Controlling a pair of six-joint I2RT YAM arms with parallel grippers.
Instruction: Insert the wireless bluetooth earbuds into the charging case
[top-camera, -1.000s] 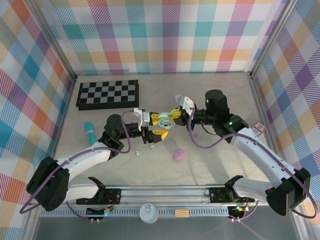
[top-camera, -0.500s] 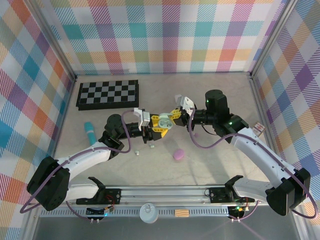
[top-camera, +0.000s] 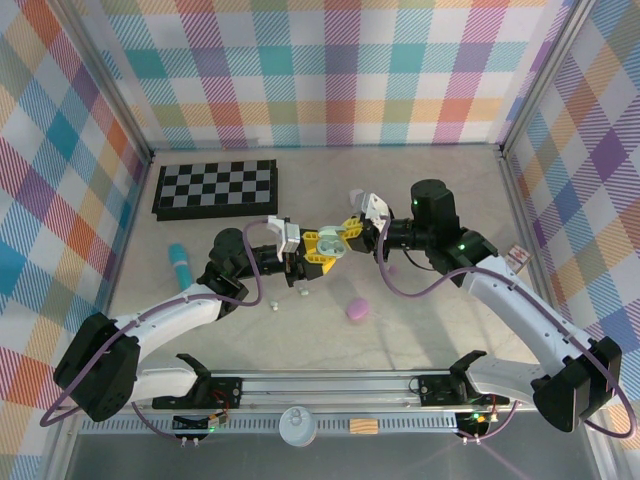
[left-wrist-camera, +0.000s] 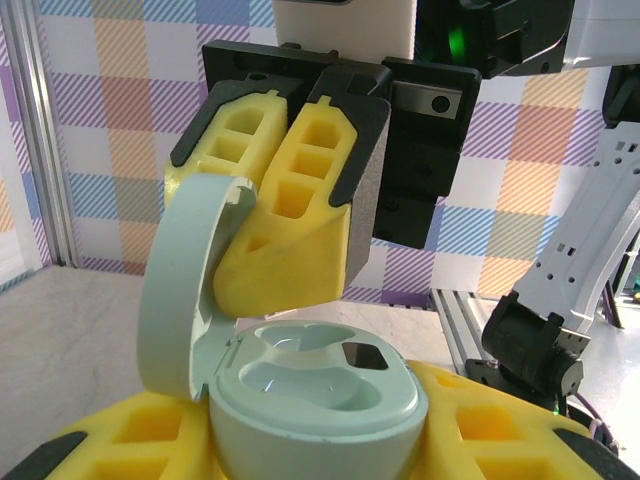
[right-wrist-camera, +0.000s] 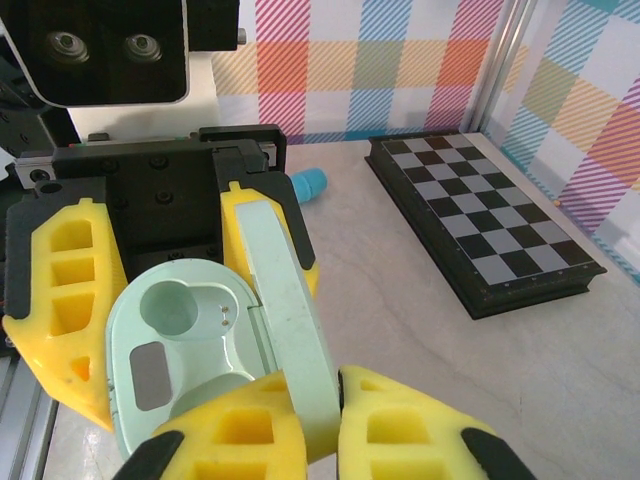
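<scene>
Left gripper (left-wrist-camera: 315, 440), wide a second ago, now sits narrow on the charging case (left-wrist-camera: 320, 390) body, right gripper (right-wrist-camera: 325, 410) pinching the open lid (right-wrist-camera: 290, 300) (wells empty, loading can start).

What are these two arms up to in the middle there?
They hold a mint charging case between them. The left hand grips its base, and the right hand seems to pinch the open lid. Both sockets inside are empty; a tiny earbud lies on the table nearby.
</scene>
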